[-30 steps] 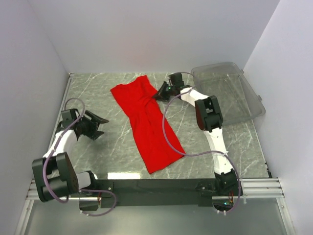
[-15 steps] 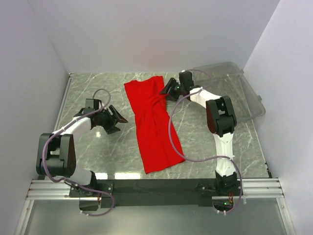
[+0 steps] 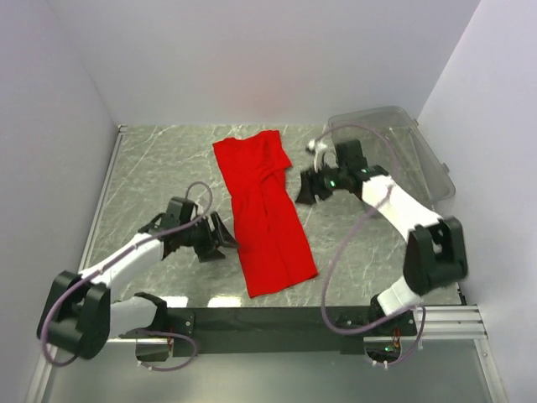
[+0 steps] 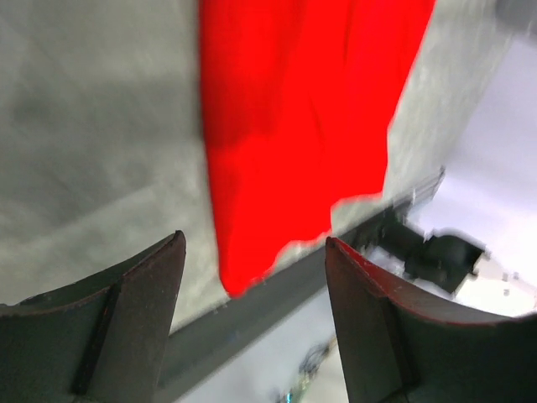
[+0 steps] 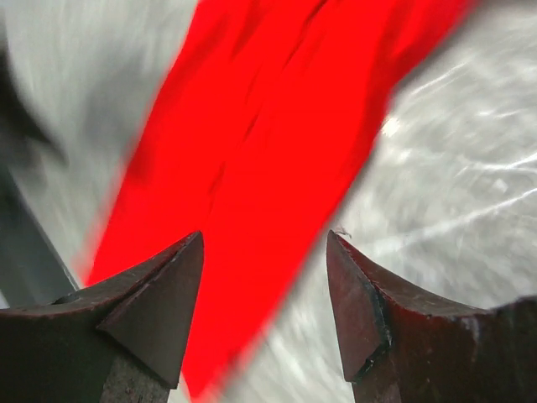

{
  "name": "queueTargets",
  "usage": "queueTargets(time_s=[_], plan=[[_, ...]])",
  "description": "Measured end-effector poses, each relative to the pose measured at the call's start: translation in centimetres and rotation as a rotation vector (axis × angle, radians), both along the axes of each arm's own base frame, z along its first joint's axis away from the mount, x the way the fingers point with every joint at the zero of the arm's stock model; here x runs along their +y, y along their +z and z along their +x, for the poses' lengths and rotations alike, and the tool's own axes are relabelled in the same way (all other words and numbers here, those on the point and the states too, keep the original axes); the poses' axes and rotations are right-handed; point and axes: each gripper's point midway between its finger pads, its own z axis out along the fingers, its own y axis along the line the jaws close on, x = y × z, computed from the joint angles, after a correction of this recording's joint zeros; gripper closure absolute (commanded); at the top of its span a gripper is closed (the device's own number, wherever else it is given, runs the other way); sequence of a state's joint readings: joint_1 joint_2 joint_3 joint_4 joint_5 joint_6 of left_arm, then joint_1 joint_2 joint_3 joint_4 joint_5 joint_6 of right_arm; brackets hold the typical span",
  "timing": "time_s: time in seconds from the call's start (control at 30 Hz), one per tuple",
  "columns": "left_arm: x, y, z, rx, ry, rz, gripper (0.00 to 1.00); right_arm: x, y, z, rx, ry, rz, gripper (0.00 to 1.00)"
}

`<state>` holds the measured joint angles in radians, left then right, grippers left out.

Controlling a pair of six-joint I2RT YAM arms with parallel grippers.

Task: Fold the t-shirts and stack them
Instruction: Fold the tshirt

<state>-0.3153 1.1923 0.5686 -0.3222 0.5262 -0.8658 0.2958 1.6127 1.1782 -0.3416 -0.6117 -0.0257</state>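
The right tool (image 5: pixel 264 243) stands spread and empty over the blurred red t-shirt (image 5: pixel 277 126) on the marble table (image 5: pixel 457 193).

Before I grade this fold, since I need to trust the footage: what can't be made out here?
red t-shirt sleeves and collar: top view, hidden in the fold.
Shirt edges: both wrist views, smeared by motion blur, cut off by frame edges.
Whether left gripper touches the shirt: top view, too small.
clear bin left edge: top view, behind the right arm.
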Motion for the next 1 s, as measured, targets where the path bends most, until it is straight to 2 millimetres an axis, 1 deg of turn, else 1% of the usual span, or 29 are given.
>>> queueTargets(time_s=[0.03, 0.07, 0.13, 0.2, 0.3, 0.33, 0.37, 0.4, 0.43, 0.5, 0.63, 0.73, 0.77, 0.83, 1.0], plan=[[-0.6, 0.0, -1.0, 0.008, -0.015, -0.009, 0.27, -0.5, 0.1, -2.1, -0.032, 0.096, -0.028, 0.33], [-1.1, 0.0, -2.0, 0.019, -0.032, -0.017, 0.27, -0.9, -0.1, -3.8, -0.058, 0.177, -0.052, 0.33], [-2.1, -0.2, -4.1, 0.047, -0.069, -0.029, 0.27, -2.2, -1.0, -8.0, -0.102, 0.355, -0.11, 0.33], [-3.0, -0.6, -6.4, 0.082, -0.109, -0.032, 0.27, -3.8, -2.8, -12.5, -0.119, 0.517, -0.161, 0.33], [-3.7, -1.0, -9.1, 0.125, -0.149, -0.023, 0.28, -6.3, -5.6, -18.4, -0.134, 0.705, -0.217, 0.33], [-3.9, -1.0, -9.7, 0.134, -0.156, -0.021, 0.28, -6.9, -6.2, -20.1, -0.144, 0.754, -0.227, 0.33], [-4.0, -1.1, -10.1, 0.144, -0.157, -0.018, 0.28, -7.4, -6.7, -21.3, -0.166, 0.794, -0.236, 0.33], [-4.1, -1.2, -10.4, 0.152, -0.155, -0.016, 0.28, -7.8, -7.0, -22.2, -0.198, 0.826, -0.245, 0.33], [-4.3, -1.3, -10.8, 0.162, -0.154, -0.013, 0.29, -7.9, -7.1, -22.6, -0.234, 0.849, -0.251, 0.33], [-4.7, -1.7, -11.5, 0.182, -0.156, -0.004, 0.29, -7.9, -7.1, -22.8, -0.297, 0.881, -0.261, 0.34], [-5.6, -2.8, -12.9, 0.226, -0.18, 0.027, 0.31, -6.9, -7.2, -22.4, -0.369, 0.932, -0.264, 0.35], [-5.5, -4.5, -13.8, 0.268, -0.188, 0.101, 0.32, -6.1, -7.8, -21.9, -0.46, 0.966, -0.278, 0.35], [-5.5, -4.8, -14.0, 0.28, -0.189, 0.118, 0.32, -6.1, -8.0, -21.8, -0.485, 0.974, -0.288, 0.35], [-6.1, -4.8, -14.0, 0.282, -0.2, 0.132, 0.34, -6.1, -8.6, -21.7, -0.538, 0.992, -0.311, 0.35], [-7.0, -5.0, -12.7, 0.255, -0.192, 0.17, 0.4, -6.0, -9.1, -21.1, -0.601, 1.038, -0.341, 0.37]])
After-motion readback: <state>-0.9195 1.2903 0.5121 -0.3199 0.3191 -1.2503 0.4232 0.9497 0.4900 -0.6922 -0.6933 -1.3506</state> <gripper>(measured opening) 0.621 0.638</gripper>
